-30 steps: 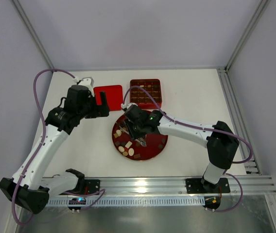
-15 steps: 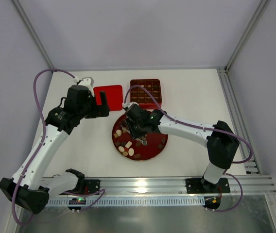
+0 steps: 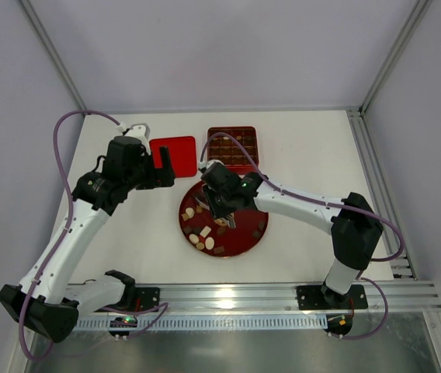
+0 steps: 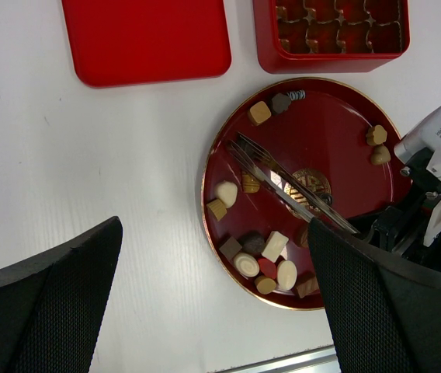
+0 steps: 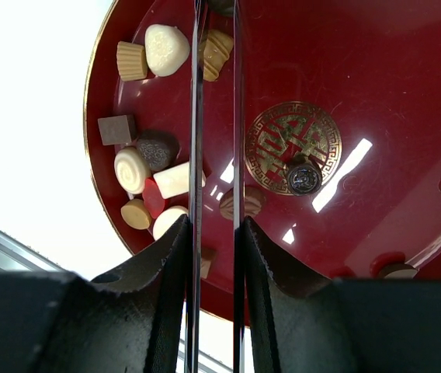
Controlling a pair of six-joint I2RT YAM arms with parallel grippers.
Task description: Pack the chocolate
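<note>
Chocolate [image 4: 245,264] is sitting loose on the round red plate [image 4: 337,132], not in the box. Most pcs are bunching at the plate's near-left rim: dark brown, light brown and cream-white, in round, square and oval shapes. A few more are lying along the plate's left side, two at its far rim, and two light ones at its right rim. A small dark round pc is resting on the gold emblem [image 5: 294,151] at the plate's centre.

R gripper [image 5: 213,225] is hanging over the plate's centre w/ its fingers clamping a pair of long metal tweezers [image 4: 298,188]. The blades are running diagonally across the plate, over the emblem, twd the plate's far-left. They're staying parallel w/ a narrow gap. The tips are ending just beside a ribbed light-brown pc on the plate's left side. Can't tell if anything is being pinched, since the tips are running out of the wrist view.

L gripper [image 4: 214,229] is hovering high, off the plate's far-left side, w/ jaws spreading wide and gripping nothing. Its cam is looking down on the whole plate.

Red box [image 4: 329,64] w/ gold-edged compartments is sitting on the white table [image 4: 88,155] just beyond the plate's far rim. What's filling the cells is too dim to call. Flat red lid [image 4: 147,39] is lying apart from the box, beyond the plate's far-left.
</note>
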